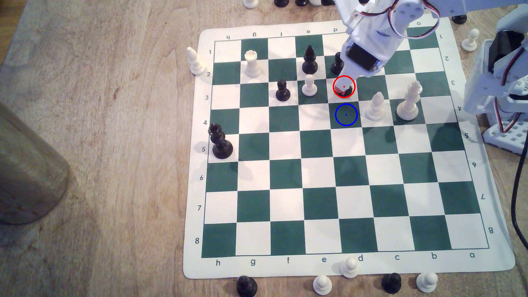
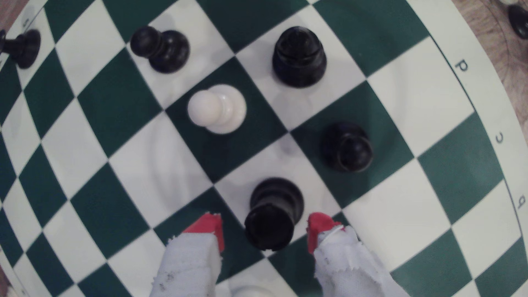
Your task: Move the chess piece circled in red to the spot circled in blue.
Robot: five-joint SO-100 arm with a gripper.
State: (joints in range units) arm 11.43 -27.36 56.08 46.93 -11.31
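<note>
The tool (image 2: 265, 231) is lowered over the chessboard (image 1: 354, 205) with its two red-tipped fingers (image 2: 210, 228) spread apart, one on each side of the black rook (image 2: 273, 214). A gap shows between each tip and the rook, so nothing is pinched. The rook stands upright on a white square, inside the red ring in the exterior view (image 1: 344, 90), mostly hidden there under the tool's tip.

Just in front of the tool, toward the exterior view's bottom, lies the dark green square with the blue ring (image 1: 346, 114), bare. Just beyond the tool stands a black pawn (image 2: 347, 148), partly hidden by the arm in the exterior view. To the exterior view's left of the tool are a white pawn (image 1: 309, 85) and, further off, another black pawn (image 1: 283, 91). A black bishop (image 1: 309, 60) stands behind the white pawn.
</note>
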